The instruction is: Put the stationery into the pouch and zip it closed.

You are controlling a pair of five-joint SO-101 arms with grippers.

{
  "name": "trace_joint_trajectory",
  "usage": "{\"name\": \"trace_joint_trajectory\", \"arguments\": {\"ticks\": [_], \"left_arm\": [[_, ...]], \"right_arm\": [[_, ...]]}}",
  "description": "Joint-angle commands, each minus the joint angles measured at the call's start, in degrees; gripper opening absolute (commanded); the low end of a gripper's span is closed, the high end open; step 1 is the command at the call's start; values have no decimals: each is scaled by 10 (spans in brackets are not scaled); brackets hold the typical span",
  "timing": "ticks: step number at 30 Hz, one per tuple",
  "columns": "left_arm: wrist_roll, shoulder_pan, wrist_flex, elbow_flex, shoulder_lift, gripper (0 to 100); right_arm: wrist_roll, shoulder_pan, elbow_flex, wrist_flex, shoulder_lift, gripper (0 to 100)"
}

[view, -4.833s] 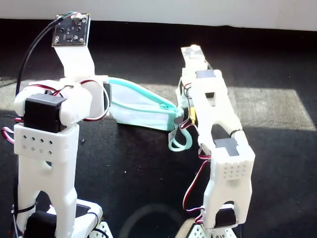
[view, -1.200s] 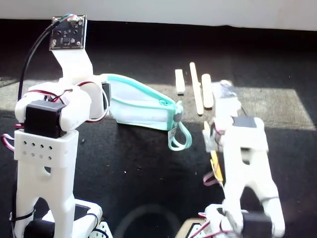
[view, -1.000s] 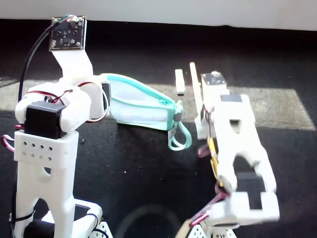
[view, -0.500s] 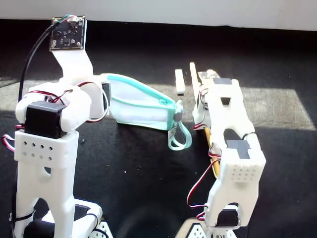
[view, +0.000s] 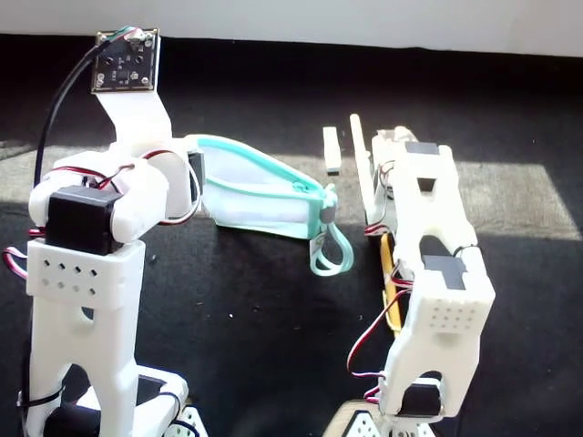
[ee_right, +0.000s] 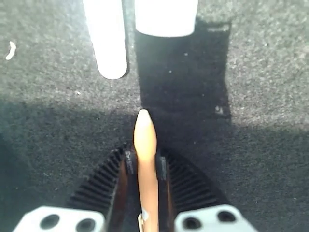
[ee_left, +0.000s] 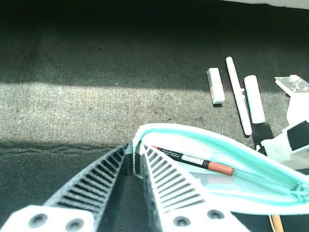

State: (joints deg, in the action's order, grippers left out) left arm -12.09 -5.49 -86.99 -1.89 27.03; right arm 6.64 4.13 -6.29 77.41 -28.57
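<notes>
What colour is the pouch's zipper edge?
Mint green zipper edge, clearest in left wrist view.

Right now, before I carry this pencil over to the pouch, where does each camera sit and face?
High view: fixed behind the arms' bases, looking down over the table; shows the left arm and right arm.
Left wrist view: on the left arm, looking along the left gripper, clamped on the pouch rim, toward the white stick.
Right wrist view: on the right arm, looking down past the right gripper, shut on the pencil, at the table.
Shared: high and left wrist views both show pouch and stick.
</notes>
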Motion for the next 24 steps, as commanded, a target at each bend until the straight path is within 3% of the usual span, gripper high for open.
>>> {"name": "trace_joint_trajectory", "arguments": {"ticks": [1,9,13,20,24], "left_arm": [[-1,6,0,4,-3,10],[-1,5,4,5,-3,10],[-1,5,4,5,-3,10],[-1,5,4,5,-3,10],[-1,5,3,5,-3,10]], "right_arm": [[-1,-8,-22,27,119,6],[-10,8,-22,22,483,6],[-69,60,-22,-38,624,6],[-132,228,-21,-160,719,6],[-131,276,-22,-206,719,6]]}}
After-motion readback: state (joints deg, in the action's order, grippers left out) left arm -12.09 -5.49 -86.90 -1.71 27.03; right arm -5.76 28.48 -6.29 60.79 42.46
